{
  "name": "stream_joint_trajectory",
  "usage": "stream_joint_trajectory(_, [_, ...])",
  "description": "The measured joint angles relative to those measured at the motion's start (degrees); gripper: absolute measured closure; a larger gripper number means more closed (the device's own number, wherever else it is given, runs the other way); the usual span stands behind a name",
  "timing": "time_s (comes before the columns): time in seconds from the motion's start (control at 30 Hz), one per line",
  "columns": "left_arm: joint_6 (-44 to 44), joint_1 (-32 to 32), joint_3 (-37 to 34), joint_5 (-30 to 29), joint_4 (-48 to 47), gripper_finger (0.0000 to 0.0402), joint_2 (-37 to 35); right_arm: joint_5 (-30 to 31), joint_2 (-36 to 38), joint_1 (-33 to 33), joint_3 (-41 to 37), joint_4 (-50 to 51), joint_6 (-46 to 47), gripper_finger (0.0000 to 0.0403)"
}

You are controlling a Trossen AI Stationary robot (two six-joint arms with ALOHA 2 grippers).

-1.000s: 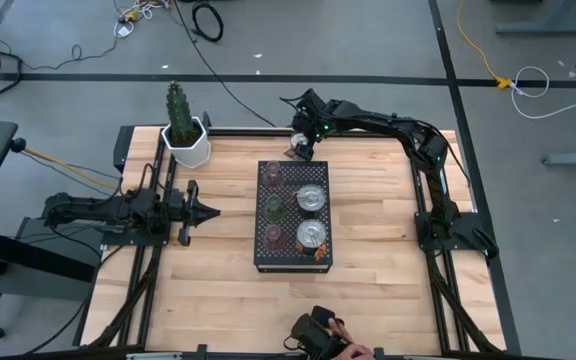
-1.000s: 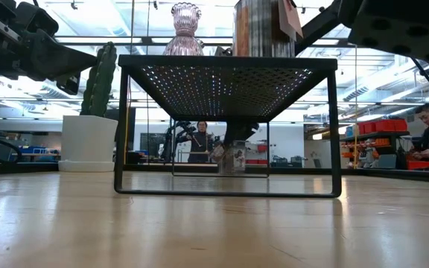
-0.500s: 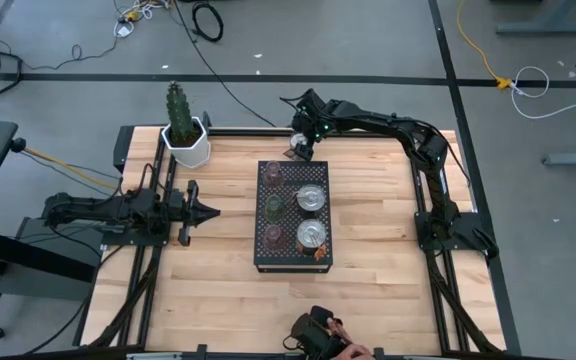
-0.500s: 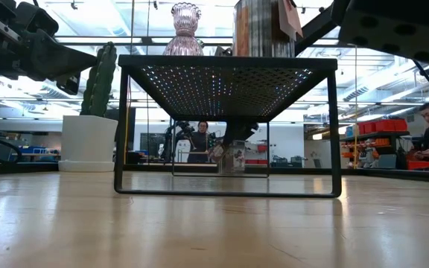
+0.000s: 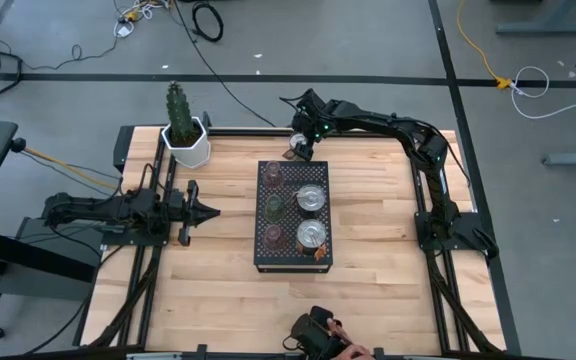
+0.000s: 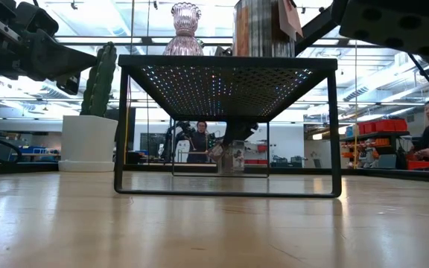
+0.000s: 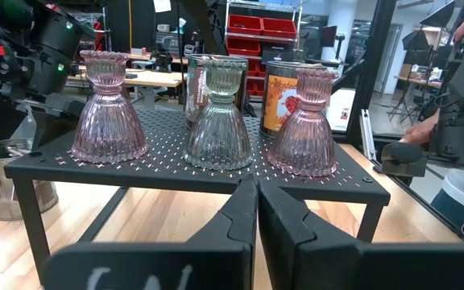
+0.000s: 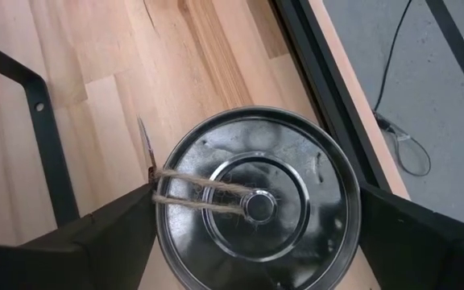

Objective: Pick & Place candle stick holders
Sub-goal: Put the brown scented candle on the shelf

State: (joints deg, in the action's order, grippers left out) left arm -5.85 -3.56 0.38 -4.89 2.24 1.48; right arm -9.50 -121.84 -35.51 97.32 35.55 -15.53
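Nothing on the table (image 5: pixel 368 290) has moved since a second ago: the right gripper (image 5: pixel 300 146) holds its fingers apart around a silvery holder (image 8: pixel 252 201) at the far edge, probably to grasp it, while the left gripper (image 7: pixel 256 205), fingers together, waits near the left edge, facing the rack (image 5: pixel 293 255) with five more holders

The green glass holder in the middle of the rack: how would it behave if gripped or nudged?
The green glass holder looks ribbed and glossy, so probably slippery and breakable. Its flared base suggests it resists tipping, yet the narrow neck sits high, so a push up there might topple it.
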Motion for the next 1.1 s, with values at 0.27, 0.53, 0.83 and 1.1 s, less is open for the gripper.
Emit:
stream_joint_trajectory(0.27, [0.01,-0.01,0.01,0.0,0.01,0.0383,0.0,-0.02,0.0,0.0,0.0,0.0,0.0,0.0033])
stream_joint_trajectory(0.53, [0.0,-0.02,0.0,0.0,0.0,0.0383,0.0,-0.02,0.0,0.0,0.0,0.0,-0.02,0.0034])
stream_joint_trajectory(0.83, [0.01,0.0,0.0,0.0,0.0,0.0383,0.0,0.0,0.0,0.0,0.0,0.02,-0.01,0.0034])
stream_joint_trajectory(1.1, [0.02,-0.02,0.02,0.0,0.02,0.0383,0.0,-0.03,1.43,0.08,-0.02,0.79,-0.02,0.0035])
